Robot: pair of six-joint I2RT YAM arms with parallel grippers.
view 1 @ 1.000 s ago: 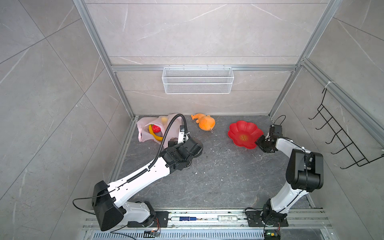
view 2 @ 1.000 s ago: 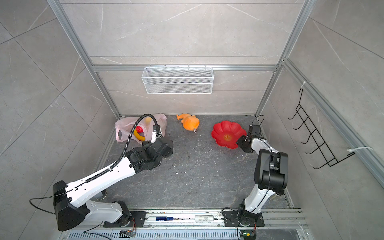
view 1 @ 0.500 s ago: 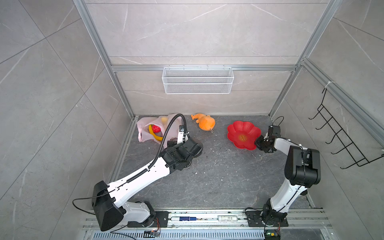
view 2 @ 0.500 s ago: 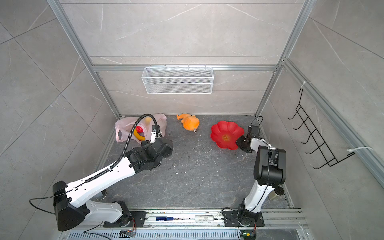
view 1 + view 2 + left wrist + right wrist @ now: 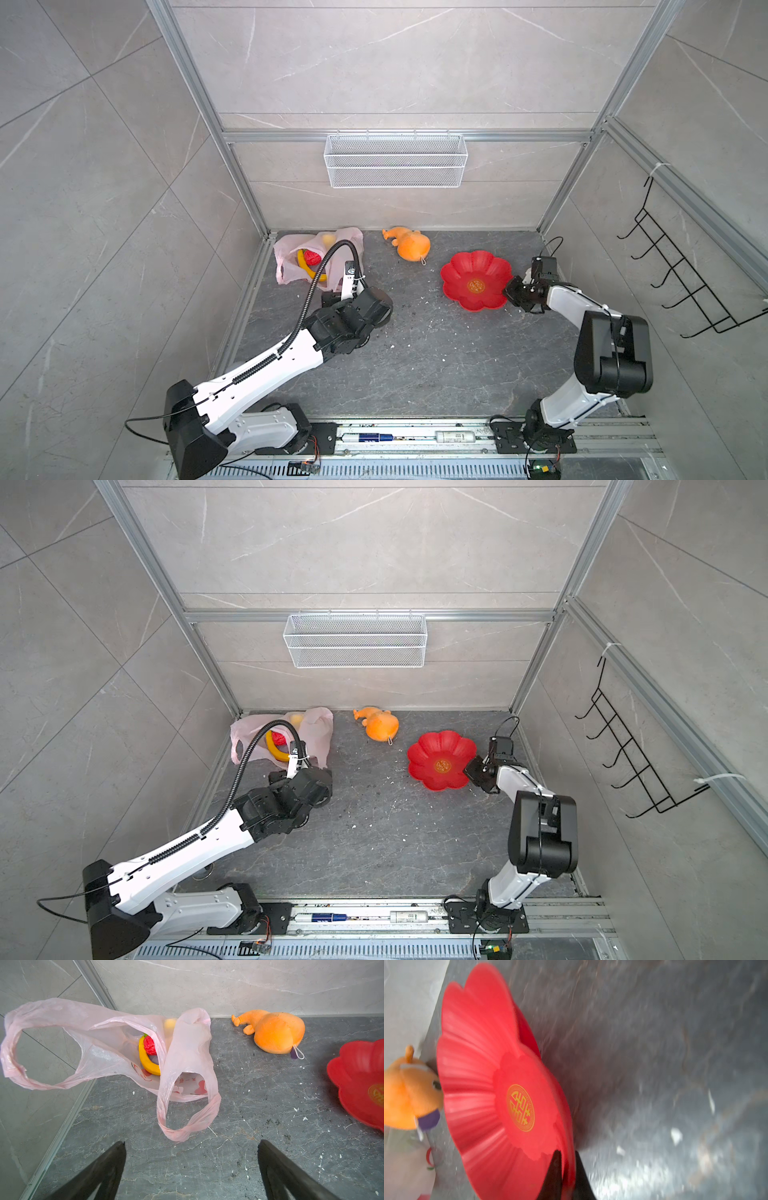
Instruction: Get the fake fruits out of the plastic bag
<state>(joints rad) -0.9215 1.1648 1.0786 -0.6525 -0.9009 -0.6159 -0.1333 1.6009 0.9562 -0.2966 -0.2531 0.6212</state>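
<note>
Plastic bag (image 5: 99, 1028) lies in the far-left corner, mouth facing the left gripper (image 5: 191, 1142), whose jaws stand fully spread just short of the near handle loop (image 5: 176, 1135). Banana (image 5: 146, 1061) and red ball (image 5: 150, 1045) sit inside, straight ahead. Right gripper (image 5: 566, 1152), well apart, is clamped on the rim of the red flower-shaped plate (image 5: 473, 1084).

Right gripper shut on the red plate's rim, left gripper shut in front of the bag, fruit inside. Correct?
No: the left gripper is open, jaws wide apart in the left wrist view. Rest holds: right gripper clamps the red plate.
</note>
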